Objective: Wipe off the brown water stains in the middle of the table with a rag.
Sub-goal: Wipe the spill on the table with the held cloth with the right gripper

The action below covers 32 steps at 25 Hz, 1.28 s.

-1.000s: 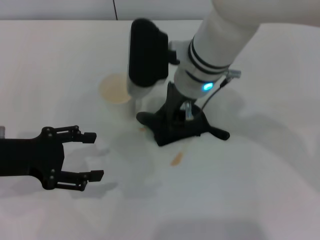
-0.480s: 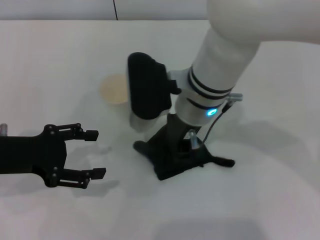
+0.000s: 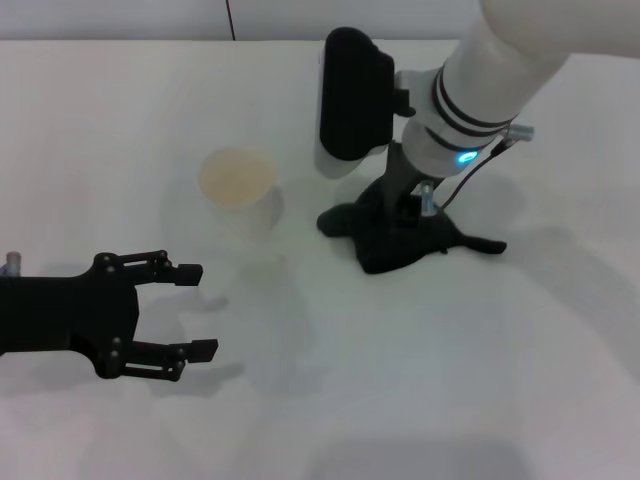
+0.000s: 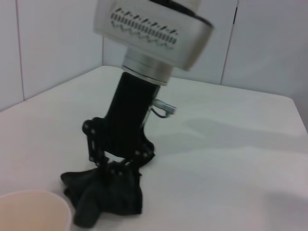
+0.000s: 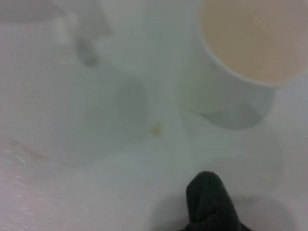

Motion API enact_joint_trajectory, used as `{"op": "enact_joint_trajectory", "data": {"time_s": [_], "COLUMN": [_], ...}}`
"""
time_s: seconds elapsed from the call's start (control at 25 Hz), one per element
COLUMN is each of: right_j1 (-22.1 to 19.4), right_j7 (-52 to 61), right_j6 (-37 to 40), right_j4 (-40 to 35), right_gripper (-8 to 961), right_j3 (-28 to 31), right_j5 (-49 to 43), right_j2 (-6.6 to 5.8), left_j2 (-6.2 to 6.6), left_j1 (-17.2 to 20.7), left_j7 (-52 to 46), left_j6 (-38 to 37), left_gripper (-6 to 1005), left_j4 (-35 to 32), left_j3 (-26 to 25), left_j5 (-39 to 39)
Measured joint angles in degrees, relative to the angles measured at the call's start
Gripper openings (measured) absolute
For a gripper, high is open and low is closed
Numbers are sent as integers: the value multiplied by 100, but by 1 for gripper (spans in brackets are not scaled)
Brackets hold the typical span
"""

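My right gripper [image 3: 404,212] points down at the table [image 3: 500,380], shut on the bunched dark rag [image 3: 405,243], which lies flat right of the paper cup. The left wrist view shows the same grip from the side: the right gripper [image 4: 117,165] has its fingers sunk into the rag [image 4: 108,196]. No brown water stains show in the head view. In the right wrist view only a tiny brownish speck [image 5: 156,128] lies on the wet white surface, near a corner of the rag [image 5: 210,202]. My left gripper [image 3: 195,311] hovers open at the near left, holding nothing.
A white paper cup [image 3: 238,190] with a pale cream inside stands upright left of the rag; it also appears as the cup [image 5: 243,57] in the right wrist view and as the cup rim [image 4: 30,211] in the left wrist view. A wall runs along the table's far edge.
My right arm dragged the rag toward me over the orange-brown splotch, then away and to the right. The splotch seen a second ago no longer shows. The left arm barely moved.
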<state>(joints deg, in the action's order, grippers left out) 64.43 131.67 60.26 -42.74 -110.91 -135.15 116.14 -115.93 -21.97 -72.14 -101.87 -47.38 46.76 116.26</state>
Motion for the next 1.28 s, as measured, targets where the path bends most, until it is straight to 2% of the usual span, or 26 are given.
{"op": "enact_joint_trajectory", "data": {"time_s": [0.16,0.44,0.76,1.08,1.28], "right_j1": [9,62,110,392,450], "right_j7": [2,0,-1,44,87], "right_j6": [16,11,-423,-900,-954], "right_j4": [-11,-518,-789,49,518], "right_gripper": [58,58,58,58,58], "right_j3": [-125,-916,-1469,-1534,-1144], "right_j5": [170,1244,1904,1880,1380], "right_j2": [-2,4,6,5,5], "left_j2": [-12,-12,-39,-77,-79], "left_j1": [8,11,-37,-98,-106], "left_j7": [-5,-4,-6,-3,-6], "left_j6": [-7,-18,-18,12,24], "left_gripper": [876,876,876,875,875], "left_j4": [-8,-15,-8,-14,1], "left_j3": [0,0,0,0,0], "left_j5": [-20,-60,-64,-70,-70]}}
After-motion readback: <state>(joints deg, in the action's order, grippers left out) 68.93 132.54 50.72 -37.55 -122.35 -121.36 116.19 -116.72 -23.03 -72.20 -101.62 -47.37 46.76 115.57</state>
